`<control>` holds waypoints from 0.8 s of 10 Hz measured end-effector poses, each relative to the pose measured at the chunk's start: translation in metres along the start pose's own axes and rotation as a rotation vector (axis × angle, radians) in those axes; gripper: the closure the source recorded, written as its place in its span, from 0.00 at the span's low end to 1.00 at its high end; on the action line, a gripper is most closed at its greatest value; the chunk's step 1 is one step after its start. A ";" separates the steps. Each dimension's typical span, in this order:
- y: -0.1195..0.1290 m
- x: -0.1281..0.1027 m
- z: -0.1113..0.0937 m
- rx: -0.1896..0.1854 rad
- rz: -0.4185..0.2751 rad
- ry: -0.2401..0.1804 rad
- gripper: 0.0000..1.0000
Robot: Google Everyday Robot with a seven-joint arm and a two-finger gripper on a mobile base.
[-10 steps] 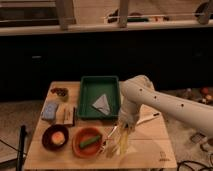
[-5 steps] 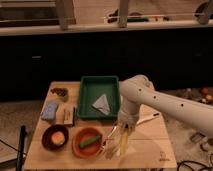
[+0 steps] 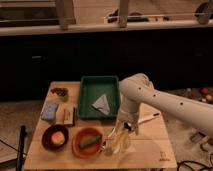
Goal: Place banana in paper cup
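My gripper [image 3: 121, 131] hangs from the white arm [image 3: 150, 97] over the front middle of the wooden table [image 3: 150, 150], just right of the orange bowl [image 3: 80, 148]. It is open above the banana [image 3: 119, 142], a pale yellow fruit that slants down and to the left from the gripper. The banana's lower end reaches a small pale shape by the bowl's right rim, which looks like the paper cup [image 3: 106, 148]. I cannot tell whether the banana's tip is inside it.
The orange bowl holds a green vegetable [image 3: 90, 141]. A dark bowl [image 3: 56, 138] stands left of it. A green tray [image 3: 86, 100] with a grey cloth [image 3: 102, 104] sits behind. A blue sponge [image 3: 50, 111], a small box [image 3: 67, 115], a container of red bits [image 3: 60, 92] and a white utensil [image 3: 148, 119] lie around.
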 end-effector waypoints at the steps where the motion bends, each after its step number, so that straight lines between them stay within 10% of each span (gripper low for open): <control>1: 0.001 0.001 0.000 0.000 0.003 0.001 0.22; 8: 0.004 0.011 -0.010 0.020 0.018 0.019 0.22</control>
